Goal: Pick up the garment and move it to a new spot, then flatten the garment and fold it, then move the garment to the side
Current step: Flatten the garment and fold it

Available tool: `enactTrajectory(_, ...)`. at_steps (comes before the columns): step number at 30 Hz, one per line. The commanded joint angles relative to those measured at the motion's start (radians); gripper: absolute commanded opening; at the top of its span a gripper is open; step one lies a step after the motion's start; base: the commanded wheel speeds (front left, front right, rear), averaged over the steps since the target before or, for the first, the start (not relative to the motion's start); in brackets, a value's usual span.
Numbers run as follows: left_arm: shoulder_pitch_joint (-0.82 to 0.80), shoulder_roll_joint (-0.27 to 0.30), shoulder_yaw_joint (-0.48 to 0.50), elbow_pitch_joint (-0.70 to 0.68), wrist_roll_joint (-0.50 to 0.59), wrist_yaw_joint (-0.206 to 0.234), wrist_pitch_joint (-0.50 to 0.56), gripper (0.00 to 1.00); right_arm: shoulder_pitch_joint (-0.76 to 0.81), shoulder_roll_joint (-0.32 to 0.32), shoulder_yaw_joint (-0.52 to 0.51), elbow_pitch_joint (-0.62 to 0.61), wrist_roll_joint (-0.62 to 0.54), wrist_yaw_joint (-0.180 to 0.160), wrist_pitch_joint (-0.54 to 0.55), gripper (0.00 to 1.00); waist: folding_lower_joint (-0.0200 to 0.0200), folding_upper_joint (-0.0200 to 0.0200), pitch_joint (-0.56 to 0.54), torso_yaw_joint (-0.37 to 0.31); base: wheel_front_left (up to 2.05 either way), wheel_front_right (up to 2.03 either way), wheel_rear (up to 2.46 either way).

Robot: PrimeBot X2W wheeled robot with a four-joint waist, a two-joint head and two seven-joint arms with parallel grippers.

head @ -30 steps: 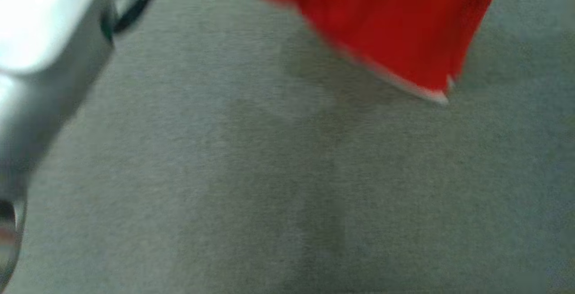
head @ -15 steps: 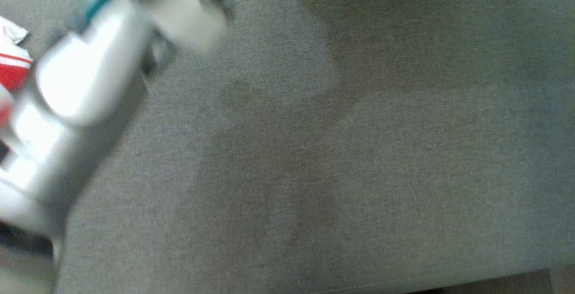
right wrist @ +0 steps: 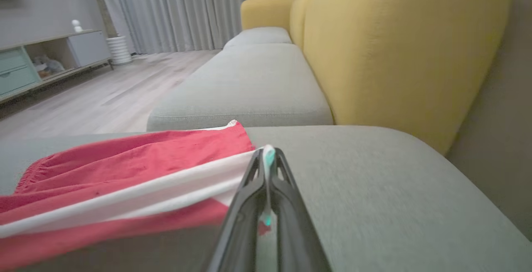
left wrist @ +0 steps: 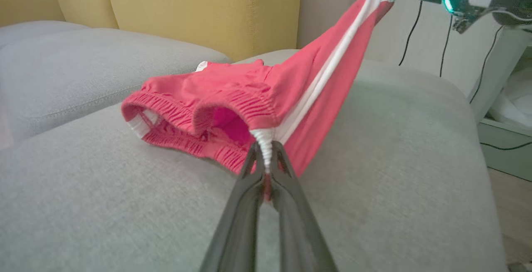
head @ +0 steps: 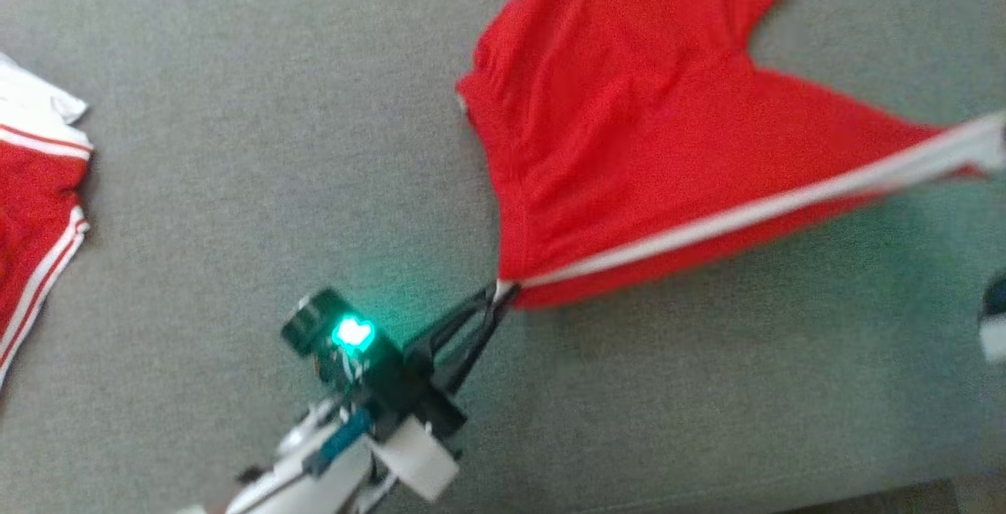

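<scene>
Two hands: both closed on shorts (head: 629,129)
Left hand (head: 497,298): pinching white-striped waistband corner
Right hand (right wrist: 268,161): gripping striped hem, raised above sofa seat (head: 236,145)
Red shorts: stretched between hands, far part lying on seat

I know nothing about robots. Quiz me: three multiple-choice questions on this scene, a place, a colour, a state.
1. Where are the red shorts? A on a wooden floor; B over a grey sofa cushion; C in a drawer.
2. What colour is their side stripe? A white; B black; C yellow.
3. How are they held? A lying loose; B by one gripper; C by both grippers.
Answers: B, grey fabric lies beneath; A, the band is white; C, left gripper pinches the waistband, right gripper the far end.
</scene>
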Motion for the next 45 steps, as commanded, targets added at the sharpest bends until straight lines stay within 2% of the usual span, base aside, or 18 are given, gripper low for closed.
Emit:
enactTrajectory(1, 0.028, 0.031, 0.039, -0.042, 0.000, 0.020, -0.004, 0.00, 0.098, -0.001, -0.062, -0.094, -0.019, -0.001, 0.015, 0.00, 0.0003, -0.0001, -0.021, -0.008, 0.00, 0.00, 0.00)
enactTrajectory(5, 0.095, 0.050, 0.034, -0.086, 0.003, 0.037, -0.004, 0.00, 0.256, 0.071, -0.185, -0.253, -0.069, -0.001, 0.070, 0.00, 0.0003, -0.0001, -0.023, -0.007, 0.00, 0.00, 0.00)
enactTrajectory(8, 0.102, 0.040, 0.045, -0.126, -0.016, 0.036, -0.004, 0.00, 0.291, 0.107, -0.248, -0.335, -0.102, -0.001, 0.122, 0.00, 0.0003, -0.0001, -0.020, 0.004, 0.00, 0.00, 0.00)
enactTrajectory(11, 0.068, 0.013, 0.053, -0.138, -0.037, 0.018, -0.004, 0.00, 0.255, 0.126, -0.276, -0.368, -0.123, -0.001, 0.185, 0.00, 0.0003, -0.0001, -0.009, 0.028, 0.00, 0.00, 0.00)
enactTrajectory(15, -0.027, -0.049, 0.068, -0.112, -0.059, -0.005, 0.006, 0.00, 0.152, 0.117, -0.283, -0.345, -0.162, -0.001, 0.274, 0.00, 0.0003, -0.0001, 0.030, 0.074, 0.00, 0.00, 0.00)
enactTrajectory(16, -0.027, -0.049, 0.068, -0.112, -0.059, -0.005, 0.006, 0.00, 0.152, 0.117, -0.283, -0.345, -0.162, -0.001, 0.274, 0.00, 0.0003, -0.0001, 0.030, 0.074, 0.00, 0.00, 0.00)
enactTrajectory(25, -0.271, -0.198, 0.099, 0.067, -0.112, -0.063, 0.041, 0.00, -0.165, 0.029, -0.200, -0.183, -0.194, -0.001, 0.401, 0.00, 0.0003, -0.0001, 0.147, 0.159, 0.00, 0.00, 0.00)
enactTrajectory(30, -0.378, -0.249, 0.129, 0.179, -0.127, -0.047, 0.046, 0.00, -0.373, -0.022, -0.089, -0.010, -0.206, -0.001, 0.405, 0.00, 0.0003, -0.0001, 0.194, 0.192, 0.00, 0.00, 0.00)
enactTrajectory(43, -0.474, -0.290, 0.106, 0.286, -0.148, -0.053, 0.015, 0.00, -0.679, -0.052, 0.128, 0.300, -0.241, -0.001, 0.320, 0.00, 0.0003, -0.0001, 0.258, 0.223, 0.00, 0.00, 0.00)
enactTrajectory(44, -0.476, -0.291, 0.105, 0.291, -0.149, -0.051, 0.012, 0.00, -0.693, -0.051, 0.140, 0.321, -0.239, -0.001, 0.306, 0.22, 0.0003, -0.0001, 0.259, 0.223, 0.00, 0.00, 0.00)
enactTrajectory(45, -0.476, -0.292, 0.104, 0.295, -0.150, -0.048, 0.010, 0.00, -0.705, -0.048, 0.149, 0.342, -0.237, -0.001, 0.289, 0.65, 0.0003, -0.0001, 0.259, 0.223, 0.00, 0.00, 0.00)
